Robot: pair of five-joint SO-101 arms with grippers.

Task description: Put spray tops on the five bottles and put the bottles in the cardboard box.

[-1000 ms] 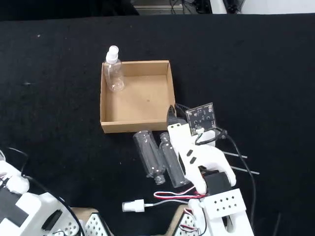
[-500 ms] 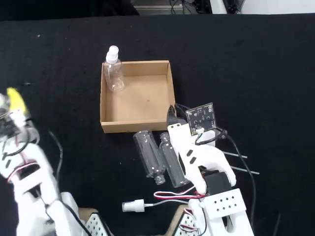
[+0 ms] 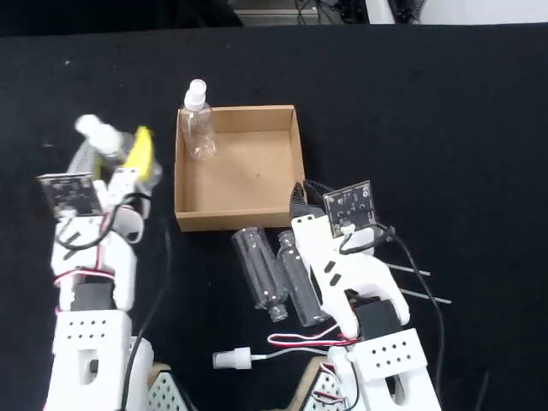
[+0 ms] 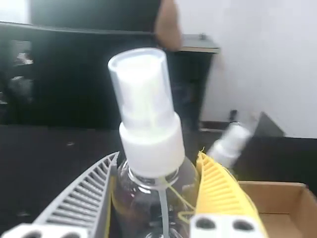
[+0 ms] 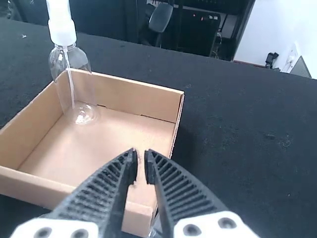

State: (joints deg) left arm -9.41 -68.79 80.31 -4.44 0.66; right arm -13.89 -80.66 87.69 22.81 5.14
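Note:
My left gripper [image 3: 122, 152] [image 4: 157, 196] is shut on a clear bottle with a white spray top [image 3: 101, 137] [image 4: 146, 130], held just left of the cardboard box [image 3: 241, 221] [image 5: 159, 94] [image 4: 277, 196]. A second capped bottle [image 3: 198, 124] [image 5: 69, 74] [image 4: 231, 141] stands in the box's far left corner. Two capless bottles [image 3: 259, 265] [image 3: 299, 279] lie side by side in front of the box. A loose spray top [image 3: 233, 358] lies near the table's front edge. My right gripper [image 5: 140, 159] [image 3: 297, 199] hangs shut and empty over the box's near right corner.
Two thin white tubes [image 3: 409, 272] [image 3: 425, 298] lie on the black cloth to the right of the right arm. The right arm's body [image 3: 347, 265] stands beside the lying bottles. Open black table spreads to the far side and right.
The left arm has risen from the near left corner and swung toward the box's left side with the capped bottle in its gripper. The right arm has not moved.

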